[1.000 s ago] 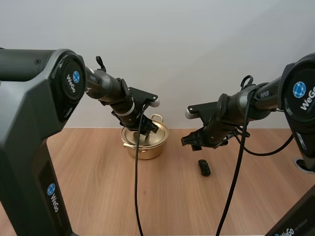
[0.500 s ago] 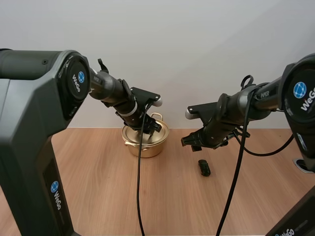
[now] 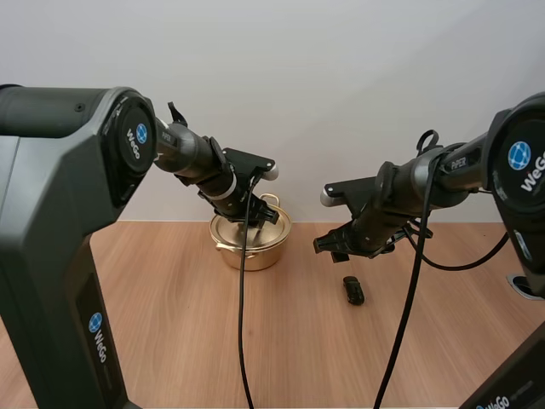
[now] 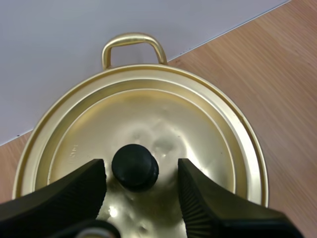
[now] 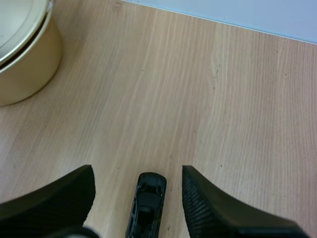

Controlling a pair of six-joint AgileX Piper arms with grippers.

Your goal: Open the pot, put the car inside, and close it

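A gold pot (image 3: pixel 251 252) with its lid (image 4: pixel 143 124) on stands at the back of the wooden table. My left gripper (image 3: pixel 259 223) is open right over the lid, its fingers (image 4: pixel 69 193) standing either side of the black knob (image 4: pixel 134 166) without pinching it. A small black toy car (image 3: pixel 353 290) lies on the table to the right of the pot. My right gripper (image 3: pixel 334 247) hovers open above and a little left of the car (image 5: pixel 146 203), which lies between the spread fingers (image 5: pixel 54 198) in the right wrist view.
The pot's side (image 5: pixel 22 64) shows beyond the car in the right wrist view. A loop handle (image 4: pixel 132 45) sticks out of the pot toward the white wall. Bare wooden tabletop (image 3: pixel 170 332) stretches in front of both arms.
My left gripper has shifted slightly right and settled over the pot lid. The right arm and the car have stayed still.
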